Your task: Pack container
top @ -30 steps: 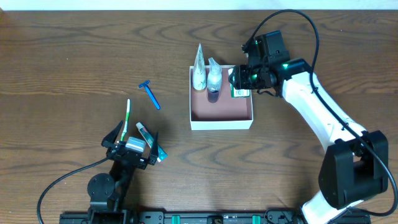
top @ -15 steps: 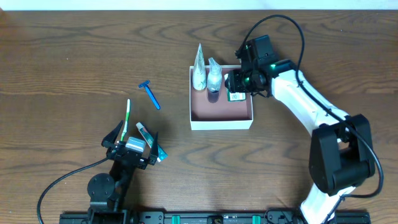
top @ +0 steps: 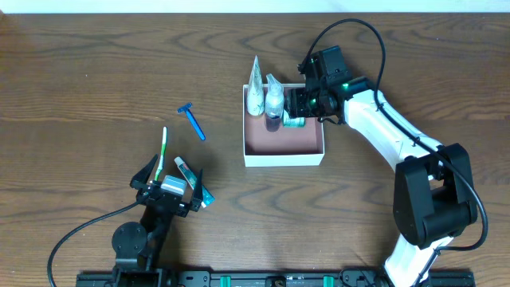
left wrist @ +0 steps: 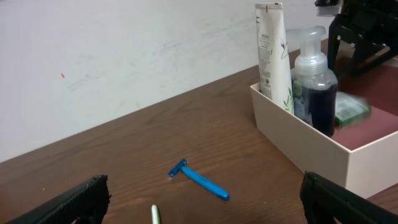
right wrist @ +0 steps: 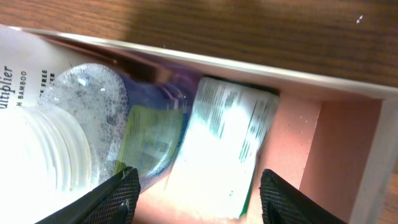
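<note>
The container (top: 284, 157), a shallow white box with a pinkish-brown inside, holds a white tube (top: 255, 89), a pump bottle of dark liquid (top: 274, 102) and a green-and-white packet (top: 294, 122). My right gripper (top: 303, 105) hangs open over the box's back right part. In the right wrist view the packet (right wrist: 224, 140) lies on the box floor between my open fingers (right wrist: 199, 177), beside the bottle (right wrist: 93, 106). My left gripper (top: 167, 190) is open and empty at the front left. A toothbrush (top: 162, 151) and a small tube (top: 191, 180) lie by it.
A blue razor (top: 191, 121) lies on the wood table left of the container. It also shows in the left wrist view (left wrist: 200, 180), ahead of the open left fingers (left wrist: 205, 208), with the container wall (left wrist: 311, 146) to the right.
My right gripper has moved left, further over the container. The packet has shifted left toward the pump bottle. The left arm has not moved.
</note>
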`<state>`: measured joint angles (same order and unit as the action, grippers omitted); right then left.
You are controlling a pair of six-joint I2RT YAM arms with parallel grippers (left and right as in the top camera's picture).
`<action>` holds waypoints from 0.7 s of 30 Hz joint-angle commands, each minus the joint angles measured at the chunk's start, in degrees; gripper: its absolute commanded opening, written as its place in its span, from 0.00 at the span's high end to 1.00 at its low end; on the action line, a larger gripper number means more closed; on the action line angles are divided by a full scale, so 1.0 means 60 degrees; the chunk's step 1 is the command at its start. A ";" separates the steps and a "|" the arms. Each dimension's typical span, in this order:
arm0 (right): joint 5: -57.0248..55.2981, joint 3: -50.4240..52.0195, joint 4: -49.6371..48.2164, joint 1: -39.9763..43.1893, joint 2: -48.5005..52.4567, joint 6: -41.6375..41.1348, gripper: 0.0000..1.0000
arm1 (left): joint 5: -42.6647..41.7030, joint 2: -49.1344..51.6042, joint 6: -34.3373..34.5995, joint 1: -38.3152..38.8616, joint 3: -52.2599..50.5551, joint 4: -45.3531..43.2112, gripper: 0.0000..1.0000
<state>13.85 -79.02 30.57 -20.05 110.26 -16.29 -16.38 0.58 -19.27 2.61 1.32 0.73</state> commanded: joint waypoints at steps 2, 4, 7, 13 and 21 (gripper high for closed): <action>0.0058 -0.0138 -0.0044 -0.0044 0.0047 0.0000 0.37 | -0.0160 -0.0051 0.0084 -0.0058 -0.0182 0.0306 0.02; 0.0204 -0.0171 -0.0036 -0.0044 -0.0004 0.0000 0.37 | -0.0160 -0.0051 0.0084 -0.0058 -0.0182 0.0306 0.02; 0.0510 -0.0372 0.0044 -0.0044 -0.0164 0.0004 0.35 | -0.0160 -0.0051 0.0084 -0.0058 -0.0182 0.0306 0.02; 0.0514 -0.1319 0.0962 -0.0025 -0.0940 0.0004 0.31 | -0.0160 -0.0051 0.0084 -0.0058 -0.0182 0.0306 0.02; -0.0827 -0.3206 0.3042 0.0317 -0.2135 0.0007 0.23 | -0.0160 -0.0051 0.0084 -0.0058 -0.0182 0.0306 0.02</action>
<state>12.88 -94.70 47.03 -19.59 101.16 -16.29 -16.38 0.58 -19.27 2.61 1.32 0.73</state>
